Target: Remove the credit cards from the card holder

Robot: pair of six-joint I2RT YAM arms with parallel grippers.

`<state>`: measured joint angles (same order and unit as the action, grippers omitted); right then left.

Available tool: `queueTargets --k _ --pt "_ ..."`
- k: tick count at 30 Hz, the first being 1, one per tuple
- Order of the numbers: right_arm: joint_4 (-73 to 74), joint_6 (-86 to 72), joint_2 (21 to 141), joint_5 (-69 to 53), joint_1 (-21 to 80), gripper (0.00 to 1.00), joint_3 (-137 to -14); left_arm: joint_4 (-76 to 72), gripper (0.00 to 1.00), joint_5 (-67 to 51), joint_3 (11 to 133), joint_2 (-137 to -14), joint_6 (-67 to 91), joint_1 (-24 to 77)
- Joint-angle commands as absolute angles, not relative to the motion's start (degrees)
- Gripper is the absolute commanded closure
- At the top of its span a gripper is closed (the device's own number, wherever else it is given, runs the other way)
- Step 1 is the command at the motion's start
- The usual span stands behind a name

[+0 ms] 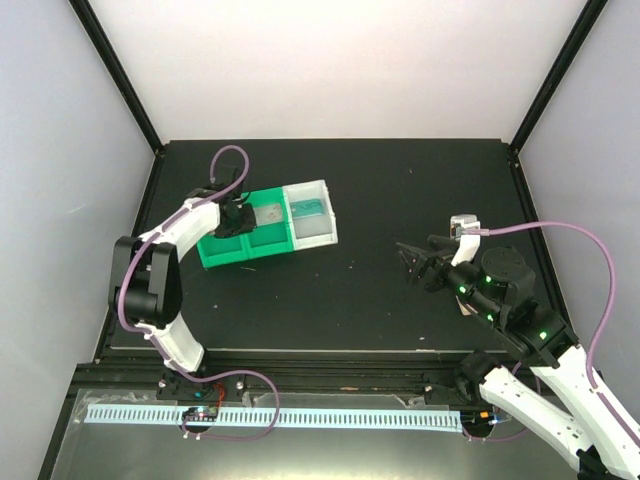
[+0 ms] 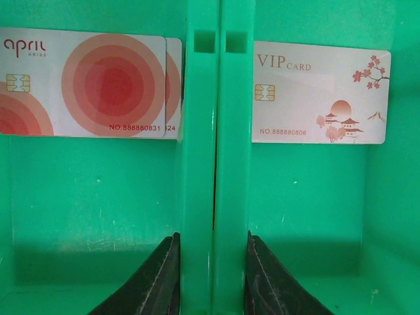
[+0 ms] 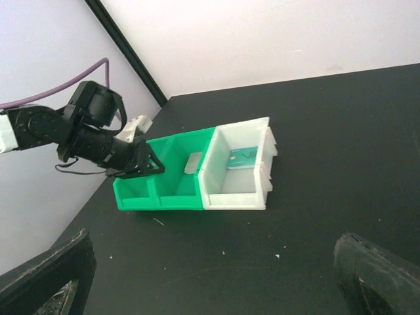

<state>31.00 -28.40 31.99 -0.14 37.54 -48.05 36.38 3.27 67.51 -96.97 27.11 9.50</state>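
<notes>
A three-compartment bin tray [image 1: 245, 255], two green sections and one white end section, sits on the black surface [image 1: 400, 180]. The left end effector [image 2: 211, 262] is down inside the bin tray, straddling the green divider wall [image 2: 211, 164] between the two green compartments. Its dark fingers [image 2: 154, 282] are pressed in on either side of that wall, pinching it.

In the wrist view, the compartment left of the divider wall holds two overlapping "april" cards [image 2: 85, 82]. They are white with red concentric circles and a chip, and they lie flat at the compartment's far end. The compartment right of the divider wall holds a single "VIP" card [image 2: 320, 92], white with a pagoda and blossom print, also flat at the far end.

The white compartment of the bin tray holds a flat teal item [image 3: 243, 157]. It is too small to tell whether it is a card or the card holder.

The right end effector [image 3: 213, 262] hangs above the surface, well apart from the bin tray on its white side. Its fingers are spread wide with nothing between them.
</notes>
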Motion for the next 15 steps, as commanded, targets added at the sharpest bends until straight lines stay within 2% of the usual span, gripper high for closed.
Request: queueTargets --k 1,9,15 --pt "32.02 -29.02 30.84 0.44 37.82 0.0 -47.23 31.12 0.87 -1.8 74.34 -100.52 26.42 12.84" --pt "33.38 -30.6 30.81 0.11 37.87 0.0 -47.2 31.75 0.84 -3.49 84.12 -107.71 27.26 16.74" --pt "34.43 -31.84 31.17 1.43 37.88 0.0 -47.05 30.42 0.72 -6.51 83.76 -107.45 28.19 17.26"
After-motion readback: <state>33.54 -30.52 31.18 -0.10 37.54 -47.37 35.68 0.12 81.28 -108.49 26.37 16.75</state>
